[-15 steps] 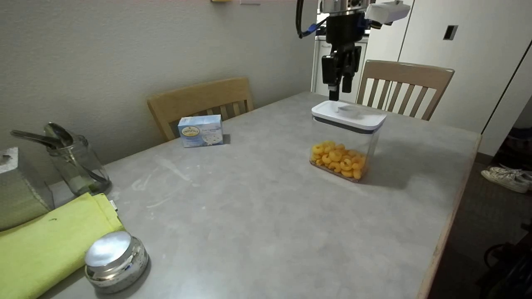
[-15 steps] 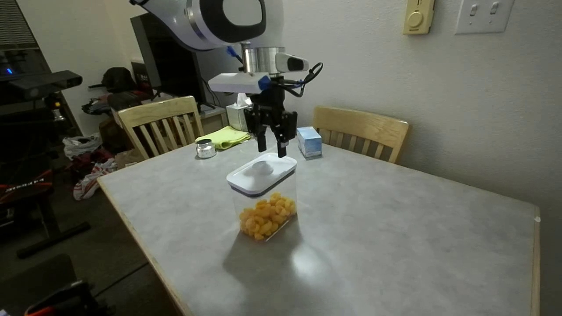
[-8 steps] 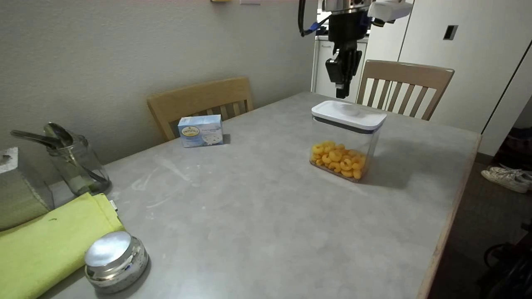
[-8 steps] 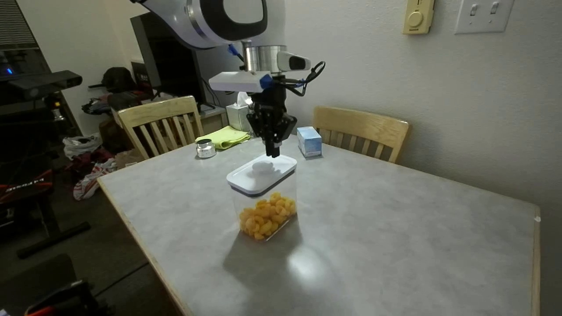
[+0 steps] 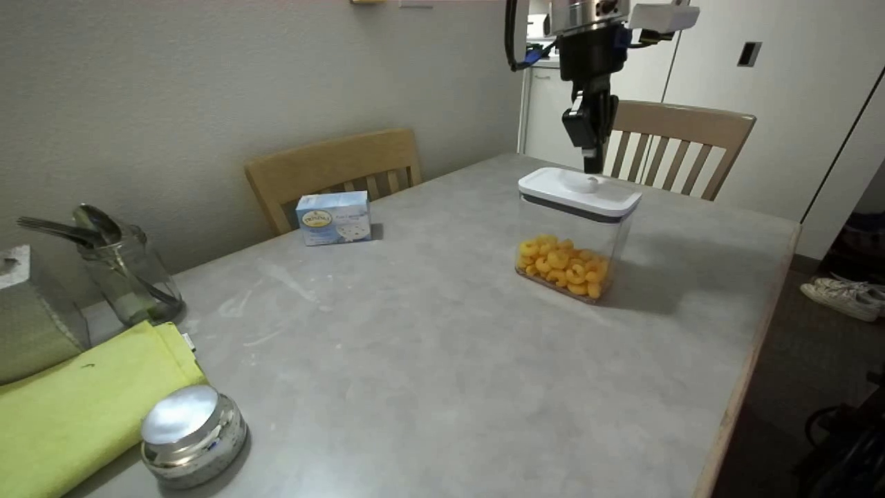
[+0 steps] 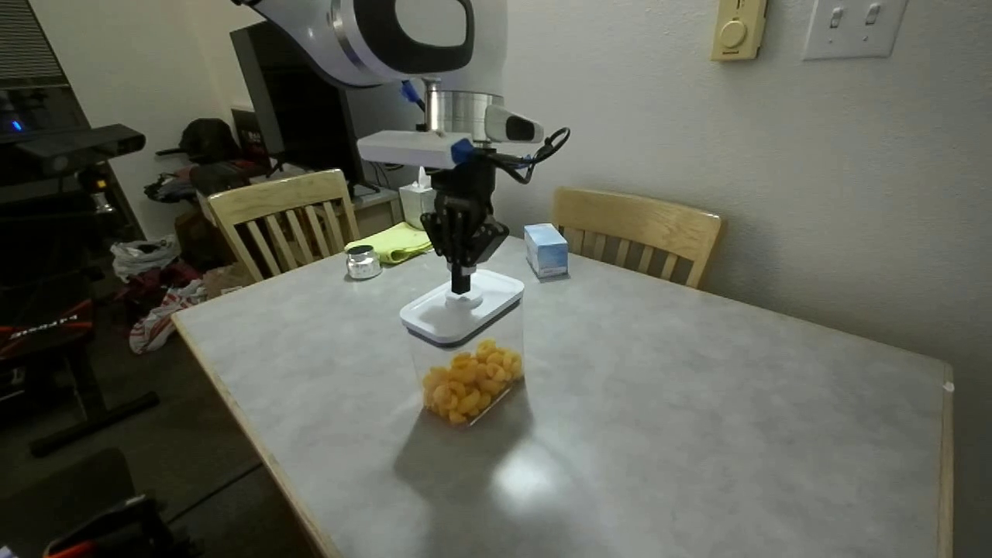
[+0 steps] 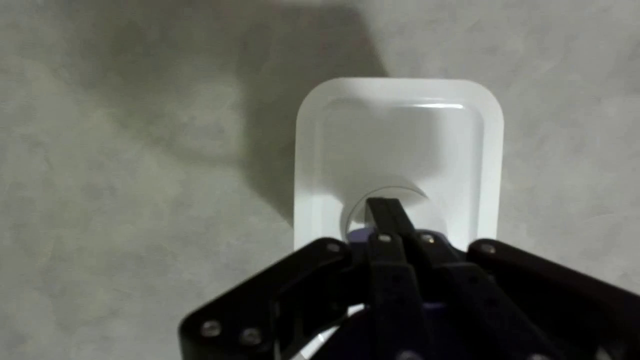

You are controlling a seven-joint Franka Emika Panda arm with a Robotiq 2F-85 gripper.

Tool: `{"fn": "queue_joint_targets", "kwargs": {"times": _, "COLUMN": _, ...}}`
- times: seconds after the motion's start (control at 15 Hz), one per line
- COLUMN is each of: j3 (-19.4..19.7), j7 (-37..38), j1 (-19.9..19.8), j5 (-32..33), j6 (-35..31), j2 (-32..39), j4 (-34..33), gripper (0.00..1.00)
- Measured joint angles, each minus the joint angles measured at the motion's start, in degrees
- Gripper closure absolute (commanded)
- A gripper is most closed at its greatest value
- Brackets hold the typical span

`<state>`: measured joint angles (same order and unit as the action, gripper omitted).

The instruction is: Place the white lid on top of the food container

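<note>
Lid [image 5: 543, 182], white and rounded at the corners, is sitting level on top of the food container [image 5: 575, 227] in an exterior view, its raised button [image 5: 579, 182] facing up and its long axis slanting from upper left to lower right. The container is standing upright on the grey table [image 5: 429, 332], with yellow-orange pieces [image 5: 563, 266] filling its lower part. Above the button the gripper [image 5: 593, 169] is pointing down, its two fingers [image 5: 592, 158] lying together.

In an exterior view the lid [image 6: 430, 316] is stretching lengthwise from lower left to upper right, and the gripper [image 6: 461, 290] is showing as a single dark post over the button. Whether its tips are touching, I'm failing to make out.

In the wrist view the lid [image 7: 385, 130] is running its long sides up and down, a short end facing the top, its lower end hiding behind the gripper. Both fingers [image 7: 381, 215] are resting against each other, tips lying over the button.
</note>
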<state>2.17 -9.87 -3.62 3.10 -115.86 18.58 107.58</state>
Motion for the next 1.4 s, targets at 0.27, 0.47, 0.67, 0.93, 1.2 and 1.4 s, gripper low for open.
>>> {"fn": "queue_joint_targets", "kwargs": {"times": 0.27, "j3": -0.02, "j7": -1.56, "j1": 0.0, "j5": -1.13, "j6": 0.57, "j2": 0.0, "j4": 0.02, "gripper": 1.0}}
{"fn": "queue_joint_targets", "kwargs": {"times": 0.47, "j3": -0.04, "j7": -3.56, "j1": 0.0, "j5": -2.66, "j6": 0.5, "j2": -0.01, "j4": 0.02, "gripper": 1.0}}
{"fn": "queue_joint_targets", "kwargs": {"times": 0.67, "j3": -0.04, "j7": -5.35, "j1": -0.02, "j5": -3.84, "j6": 0.5, "j2": 0.01, "j4": 0.06, "gripper": 1.0}}
{"fn": "queue_joint_targets", "kwargs": {"times": 0.93, "j3": -0.04, "j7": -5.7, "j1": -0.02, "j5": -3.41, "j6": -1.09, "j2": 0.4, "j4": 0.97, "gripper": 1.0}}
{"fn": "queue_joint_targets", "kwargs": {"times": 1.2, "j3": -0.18, "j7": -6.55, "j1": -0.01, "j5": -3.15, "j6": -2.34, "j2": 1.08, "j4": 1.41, "gripper": 1.0}}
{"fn": "queue_joint_targets", "kwargs": {"times": 1.4, "j3": -0.42, "j7": -8.54, "j1": -0.01, "j5": -3.14, "j6": -4.52, "j2": 1.56, "j4": 1.67, "gripper": 1.0}}
